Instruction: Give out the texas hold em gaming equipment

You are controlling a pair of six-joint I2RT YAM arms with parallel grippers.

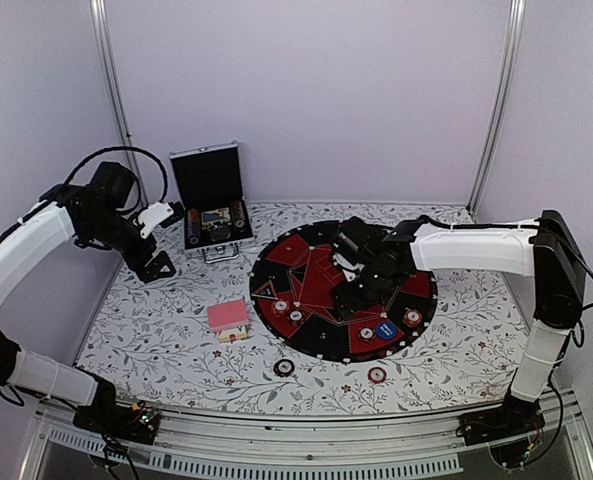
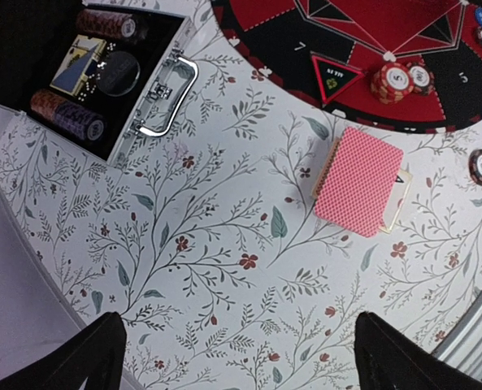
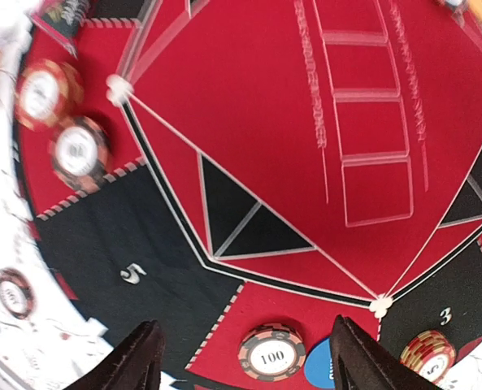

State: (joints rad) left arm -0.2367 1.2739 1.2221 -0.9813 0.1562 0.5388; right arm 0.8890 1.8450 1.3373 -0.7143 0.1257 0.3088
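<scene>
Pink-backed playing cards (image 2: 358,180) are lying stacked on the flowered tablecloth (image 2: 208,268) just beside the round red-and-black felt mat (image 3: 249,122), where striped red, orange and black poker chips (image 3: 271,353) and a blue round button (image 1: 385,329) are sitting. Both pincers are standing spread and empty: the left gripper (image 2: 239,325) is hovering over the cloth near the silver-edged black case (image 1: 208,178), and the right gripper (image 3: 245,325) is hanging over the mat.

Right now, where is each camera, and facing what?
Top external: above, behind the robot, looking down on round mat; left arm and right arm show.
Left wrist: over the tablecloth, facing pink cards and case; left pincer shows.
Right wrist: close above mat, facing 100 chip; right pincer shows.
Shared: cards, top and left wrist.
</scene>
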